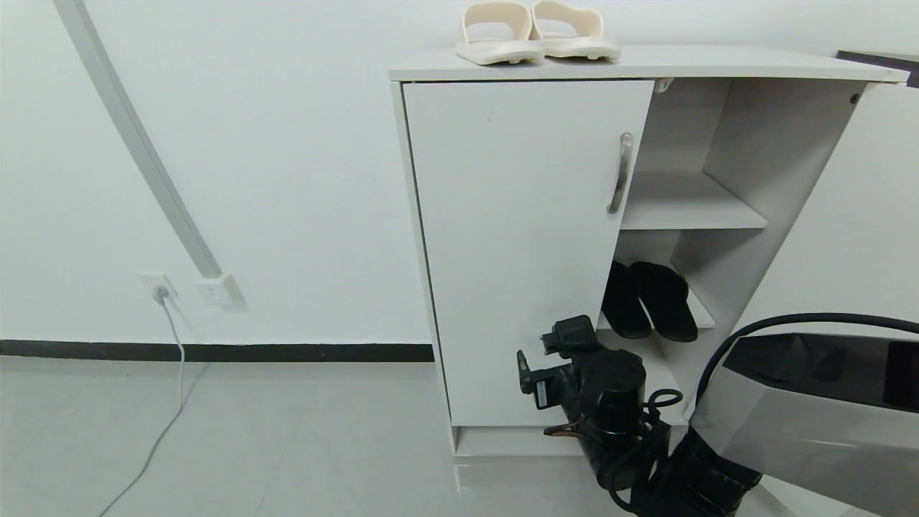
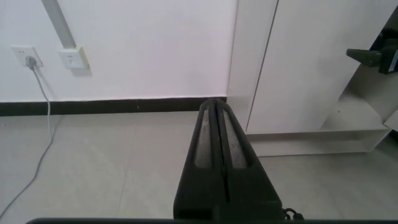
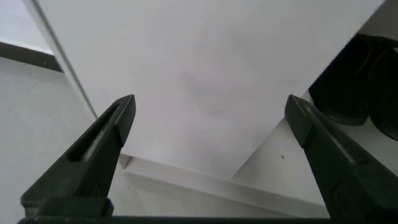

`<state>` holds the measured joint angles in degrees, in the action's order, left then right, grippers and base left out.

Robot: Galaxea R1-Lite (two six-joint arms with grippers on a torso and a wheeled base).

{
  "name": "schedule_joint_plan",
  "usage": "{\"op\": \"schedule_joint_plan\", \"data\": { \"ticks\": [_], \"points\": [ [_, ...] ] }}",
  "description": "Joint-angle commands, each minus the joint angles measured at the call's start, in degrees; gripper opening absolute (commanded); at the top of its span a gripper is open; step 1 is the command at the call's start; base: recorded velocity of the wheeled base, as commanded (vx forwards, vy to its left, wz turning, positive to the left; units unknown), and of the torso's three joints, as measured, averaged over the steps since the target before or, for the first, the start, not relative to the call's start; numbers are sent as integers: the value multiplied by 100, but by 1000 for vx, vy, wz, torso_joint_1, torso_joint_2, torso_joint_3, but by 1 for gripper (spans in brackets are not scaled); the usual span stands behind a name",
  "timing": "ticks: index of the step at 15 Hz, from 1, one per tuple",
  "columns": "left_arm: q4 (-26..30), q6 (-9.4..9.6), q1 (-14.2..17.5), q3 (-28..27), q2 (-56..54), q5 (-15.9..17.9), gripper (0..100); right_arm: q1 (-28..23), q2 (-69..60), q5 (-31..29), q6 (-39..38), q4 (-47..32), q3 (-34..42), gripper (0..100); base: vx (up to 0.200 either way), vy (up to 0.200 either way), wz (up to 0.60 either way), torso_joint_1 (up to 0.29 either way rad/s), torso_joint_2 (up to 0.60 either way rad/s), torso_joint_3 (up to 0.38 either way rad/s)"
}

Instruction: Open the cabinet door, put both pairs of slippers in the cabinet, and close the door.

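Note:
The white cabinet point(image 1: 531, 251) has its left door shut, with a metal handle point(image 1: 619, 173), and its right door point(image 1: 861, 215) swung open. A black pair of slippers point(image 1: 650, 300) lies on the lower shelf inside, also seen as the black slippers point(image 3: 357, 81). A cream pair of slippers point(image 1: 535, 32) rests on the cabinet top. My right gripper point(image 1: 549, 359) is open, low in front of the shut door's bottom corner point(image 3: 205, 74), with nothing between its fingers point(image 3: 106, 143). My left gripper point(image 2: 216, 109) is shut and empty, low over the floor left of the cabinet point(image 2: 298, 62).
A wall socket point(image 1: 159, 287) with a grey cable trailing over the tiled floor point(image 1: 215, 445) is at the left. A grey conduit point(image 1: 136, 143) runs diagonally down the wall to a box point(image 1: 219, 289). The upper shelf point(image 1: 689, 208) is bare.

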<state>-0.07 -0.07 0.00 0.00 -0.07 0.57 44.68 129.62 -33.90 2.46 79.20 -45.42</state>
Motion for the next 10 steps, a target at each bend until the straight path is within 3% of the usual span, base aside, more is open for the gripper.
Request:
{"op": "schedule_joint_plan", "data": {
  "ticks": [1, 8, 10],
  "points": [
    [-1, -1, 0, 0, 7, -5, 0, 6, 10, 6, 0, -1, 16, 100, 0, 0, 0, 0, 0, 0],
    [-1, -1, 0, 0, 7, -5, 0, 6, 46, 77, 9, -10, 25, 100, 0, 0, 0, 0, 0, 0],
    [-1, -1, 0, 0, 7, 4, 0, 6, 63, 77, 9, -10, 25, 100, 0, 0, 0, 0, -217, -244]
  ]
}}
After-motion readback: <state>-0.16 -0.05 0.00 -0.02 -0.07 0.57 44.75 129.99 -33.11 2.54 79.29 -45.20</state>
